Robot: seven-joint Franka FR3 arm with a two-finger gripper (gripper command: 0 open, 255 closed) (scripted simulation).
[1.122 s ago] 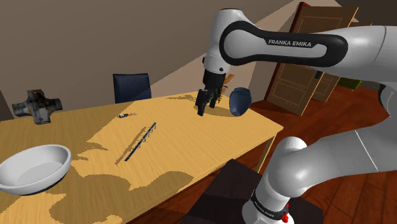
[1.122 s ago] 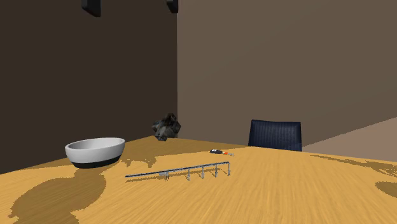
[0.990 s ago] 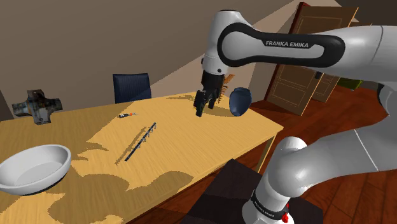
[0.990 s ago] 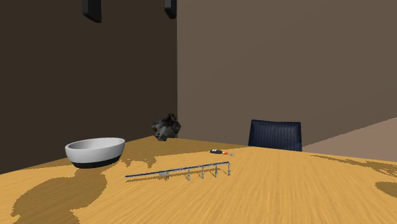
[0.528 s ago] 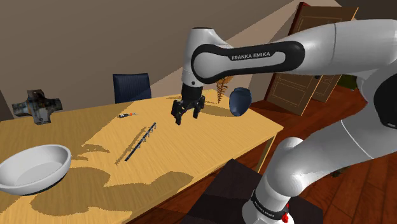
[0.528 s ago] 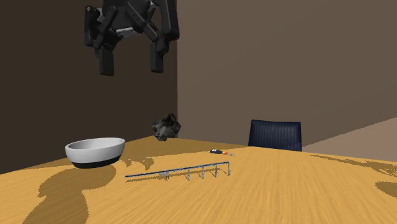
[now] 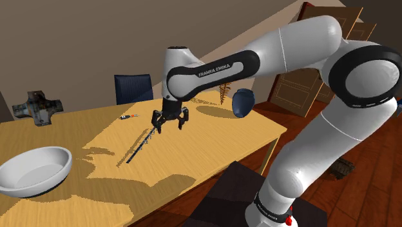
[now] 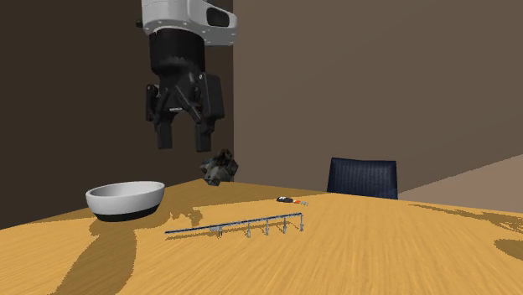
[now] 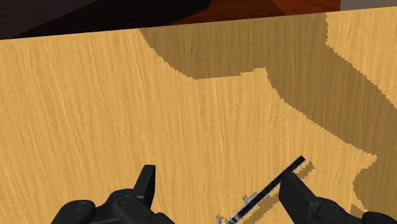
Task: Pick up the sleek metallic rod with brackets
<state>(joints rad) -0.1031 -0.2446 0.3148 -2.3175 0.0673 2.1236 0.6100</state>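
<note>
Rod: the thin metallic rod with brackets (image 7: 142, 146) lies flat on the tabletop (image 7: 212, 138), untouched.
Tool: the tool (image 7: 169, 126) hangs above one end of the rod, fingers spread and empty.
Change: it has swung in from the shoulder view's right.
Meaning: the approach looks nearly done; lowering and closing remain.

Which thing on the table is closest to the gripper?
The thin rod with brackets: the open gripper hangs above it, while the white bowl, small pen-like item and dark cross-shaped object lie farther off.
</note>
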